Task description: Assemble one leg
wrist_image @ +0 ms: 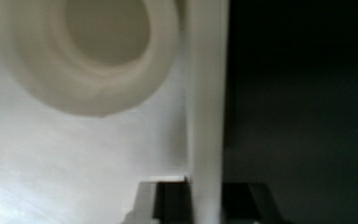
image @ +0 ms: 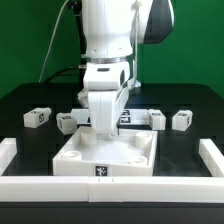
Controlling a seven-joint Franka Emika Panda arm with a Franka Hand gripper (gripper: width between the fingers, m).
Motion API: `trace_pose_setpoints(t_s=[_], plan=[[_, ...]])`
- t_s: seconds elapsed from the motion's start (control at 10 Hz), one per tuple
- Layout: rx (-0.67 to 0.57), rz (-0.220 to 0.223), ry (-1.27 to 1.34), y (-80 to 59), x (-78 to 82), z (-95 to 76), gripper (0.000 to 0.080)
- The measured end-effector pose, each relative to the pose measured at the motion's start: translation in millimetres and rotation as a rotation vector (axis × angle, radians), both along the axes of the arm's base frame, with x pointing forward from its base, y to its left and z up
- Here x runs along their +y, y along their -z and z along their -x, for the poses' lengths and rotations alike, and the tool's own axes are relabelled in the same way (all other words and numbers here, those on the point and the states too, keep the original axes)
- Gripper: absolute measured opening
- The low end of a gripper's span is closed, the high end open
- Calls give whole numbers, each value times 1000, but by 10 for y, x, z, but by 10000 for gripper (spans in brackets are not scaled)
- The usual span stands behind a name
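Hanging low over the white tray-like part (image: pixel 68 160), the gripper (image: pixel 103 132) has its jaws nearly closed. Wrist view: a round corner socket (wrist_image: pixel 83 50), close up. Behind the tray, on the black table (image: pixel 20 100), lie a leg (image: pixel 66 122) and a second leg (image: pixel 37 117) at the exterior view's left, two more legs (image: pixel 157 118) at its right

- Arm (image: pixel 105 40): smooth white shell with a glossy sheen, seemingly moulded plastic; black parts near the top look glossy too.
- Legs (image: pixel 181 120): chunky white plastic, matt; each shows a flat black-and-white printed tag.
- Tray-like part (image: pixel 140 158): white plastic, smooth and matt; in the wrist view its round socket (wrist_image: pixel 91 50) looks smooth, with a dull, soft sheen.
- Surface (image: pixel 25 100): black, matt.
- Rails (image: pixel 212 158) edging the surface: white, smooth, matt.
- Backdrop (image: pixel 30 40): green, dull; material cannot be told.
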State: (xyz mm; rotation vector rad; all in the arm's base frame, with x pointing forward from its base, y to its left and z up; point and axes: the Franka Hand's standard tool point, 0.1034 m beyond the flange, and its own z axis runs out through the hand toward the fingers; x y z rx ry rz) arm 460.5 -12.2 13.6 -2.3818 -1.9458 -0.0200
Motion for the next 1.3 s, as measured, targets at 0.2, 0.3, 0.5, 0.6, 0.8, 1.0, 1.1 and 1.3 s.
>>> trace_pose_setpoints(t_s=[0.2,0.3,0.5,0.6,0.8,1.0,1.1,1.3], plan=[[0,0,0,0,0,0,59],[0,0,0,0,0,0,59],[0,0,0,0,0,0,60],[-1,4,-37,4,30,-30,60],[-13,13,-139,3,160,-200,60],[-26,14,-193,1,306,-320,60],[-27,15,-191,2,294,-319,60],[-27,15,-189,2,289,-319,60]])
